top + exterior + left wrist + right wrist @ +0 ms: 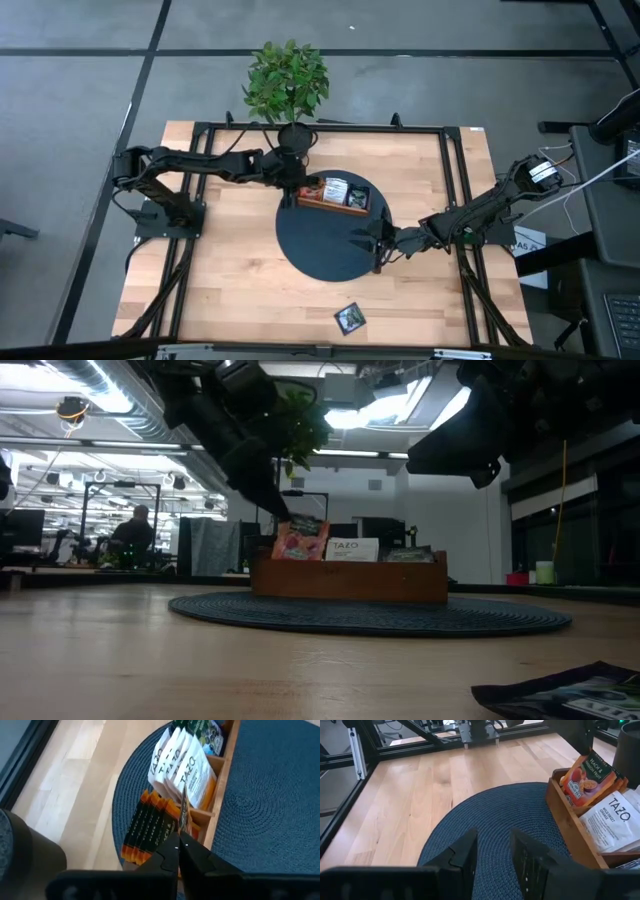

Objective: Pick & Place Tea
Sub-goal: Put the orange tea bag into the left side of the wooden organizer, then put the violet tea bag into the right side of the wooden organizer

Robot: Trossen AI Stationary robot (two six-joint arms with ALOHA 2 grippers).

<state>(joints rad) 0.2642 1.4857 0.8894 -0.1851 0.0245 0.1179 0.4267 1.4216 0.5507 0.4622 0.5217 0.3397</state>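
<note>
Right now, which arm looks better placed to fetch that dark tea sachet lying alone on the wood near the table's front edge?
Probably the right: its open, empty hand hovers nearer the dark square tea sachet. The left hand is shut on an orange sachet at the wooden tray.

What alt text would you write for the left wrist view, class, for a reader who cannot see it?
The left gripper is shut on an orange tea sachet above the long brown wooden tray, which holds orange sachets and white sachets. The tray rests on a round dark blue woven mat on the pale wooden table.
</note>
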